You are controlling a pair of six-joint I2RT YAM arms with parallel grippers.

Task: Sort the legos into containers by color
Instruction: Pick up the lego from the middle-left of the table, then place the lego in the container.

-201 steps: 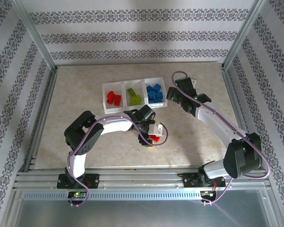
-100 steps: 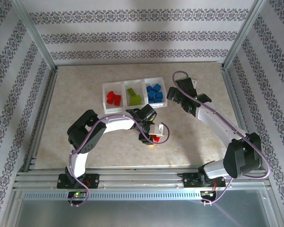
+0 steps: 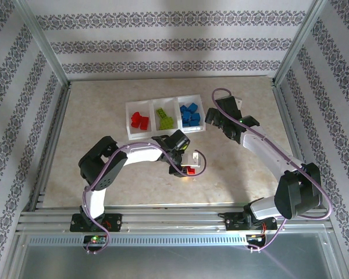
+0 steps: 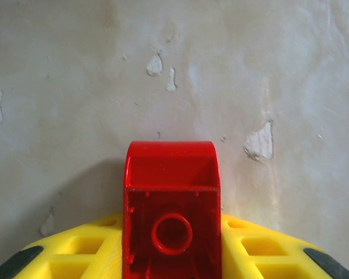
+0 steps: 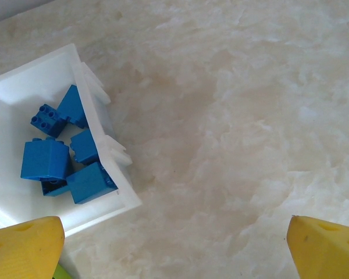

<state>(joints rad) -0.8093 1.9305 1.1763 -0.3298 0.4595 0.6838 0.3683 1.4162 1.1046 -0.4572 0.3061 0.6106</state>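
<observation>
**Left gripper (image 4: 172, 235) clamped on a red lego (image 4: 171, 174)**
Its yellow fingers (image 4: 250, 250) pinch the brick's two sides squarely, likely so it lifts without twisting. The brick is low at the table (image 3: 104, 116), in front of the containers (image 3: 141, 106). The right gripper (image 5: 174, 238) hangs empty, fingers wide apart, just right of the blue legos (image 5: 52, 160), probably keeping clear.

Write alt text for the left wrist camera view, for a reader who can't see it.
A red lego brick sits gripped between the left gripper's yellow fingers, its hollow underside with a round tube facing the camera. Behind it lies the beige marbled table, flecked with small white chips.
</observation>
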